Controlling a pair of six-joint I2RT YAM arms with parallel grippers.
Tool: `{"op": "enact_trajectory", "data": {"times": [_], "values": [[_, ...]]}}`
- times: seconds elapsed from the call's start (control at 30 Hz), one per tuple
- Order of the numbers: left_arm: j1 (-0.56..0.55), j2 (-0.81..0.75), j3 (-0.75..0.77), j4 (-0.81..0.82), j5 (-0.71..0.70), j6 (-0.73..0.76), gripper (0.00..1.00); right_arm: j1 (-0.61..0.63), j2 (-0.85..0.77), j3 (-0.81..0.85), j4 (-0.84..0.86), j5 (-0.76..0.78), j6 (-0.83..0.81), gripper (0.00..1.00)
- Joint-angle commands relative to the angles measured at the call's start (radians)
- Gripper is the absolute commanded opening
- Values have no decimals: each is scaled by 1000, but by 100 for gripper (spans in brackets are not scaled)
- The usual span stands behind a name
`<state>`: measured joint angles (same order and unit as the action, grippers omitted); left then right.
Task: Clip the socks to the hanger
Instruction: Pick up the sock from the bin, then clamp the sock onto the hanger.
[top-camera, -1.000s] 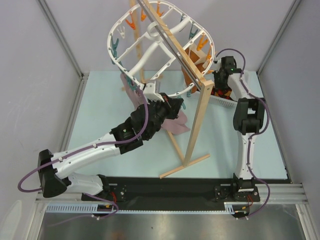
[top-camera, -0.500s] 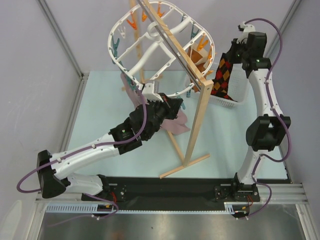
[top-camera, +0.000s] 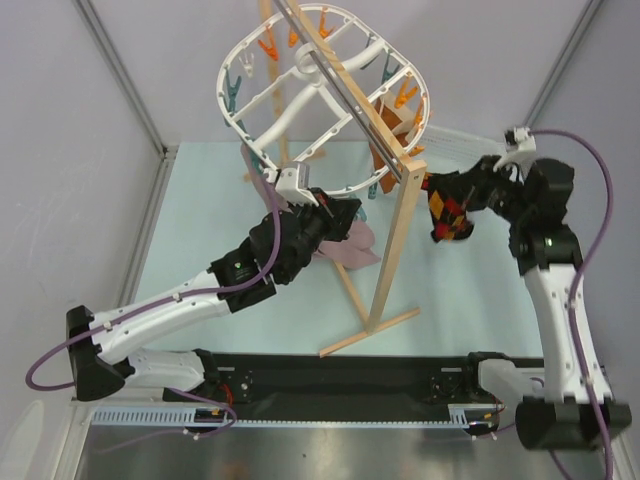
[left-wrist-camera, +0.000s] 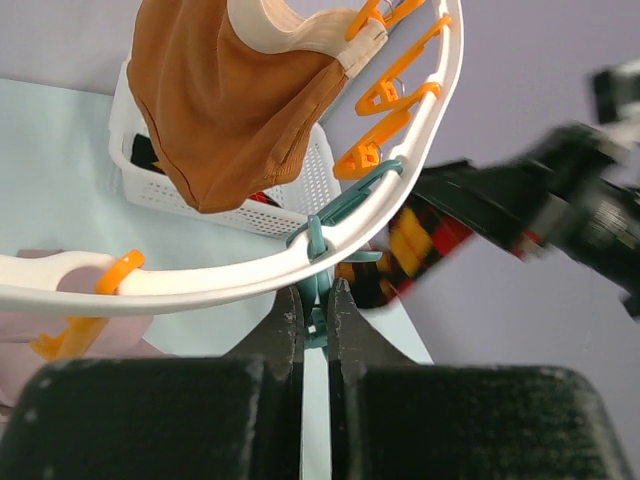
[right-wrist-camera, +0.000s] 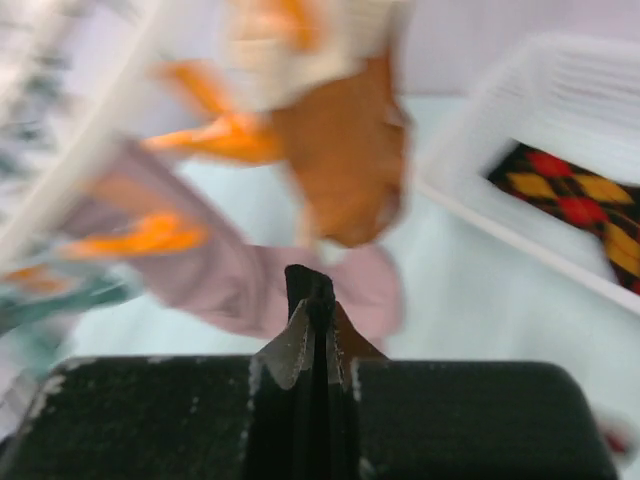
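The white oval hanger (top-camera: 300, 62) hangs from the wooden stand, ringed with orange and teal clips. My left gripper (top-camera: 350, 208) is at its near lower rim (left-wrist-camera: 250, 272). In the left wrist view this gripper (left-wrist-camera: 316, 292) is shut on a teal clip (left-wrist-camera: 317, 322) under the rim. My right gripper (top-camera: 445, 190) is shut on one check sock (top-camera: 452, 220), which hangs in the air just right of the stand's post. Its black cuff (right-wrist-camera: 310, 285) sticks up between the shut jaws (right-wrist-camera: 312, 308). The sock shows behind the rim (left-wrist-camera: 415, 240). A second check sock (right-wrist-camera: 580, 200) lies in the basket.
The wooden stand's post (top-camera: 395, 250) stands between my two arms. A plain orange garment (left-wrist-camera: 230, 110) is clipped to the hanger. A mauve-pink cloth (top-camera: 350, 245) hangs below my left gripper. A white basket (left-wrist-camera: 215, 205) sits on the table at the back right.
My right arm has lifted the sock out of the basket, then swung it toward the stand's post. My left arm has barely moved.
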<state>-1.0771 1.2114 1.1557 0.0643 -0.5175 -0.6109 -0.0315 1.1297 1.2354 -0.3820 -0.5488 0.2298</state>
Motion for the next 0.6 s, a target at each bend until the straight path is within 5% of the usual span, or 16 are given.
{"op": "enact_trajectory", "data": {"times": [0.0, 0.2, 0.57], "values": [[5, -27, -7, -9, 7, -32, 0, 28, -183, -86, 100, -157, 141, 0], [6, -42, -14, -8, 20, -52, 0, 180, -341, -252, 69, -285, 173, 0], [9, -62, -36, -9, 19, -107, 0, 392, -248, -452, 575, -359, 358, 0]]}}
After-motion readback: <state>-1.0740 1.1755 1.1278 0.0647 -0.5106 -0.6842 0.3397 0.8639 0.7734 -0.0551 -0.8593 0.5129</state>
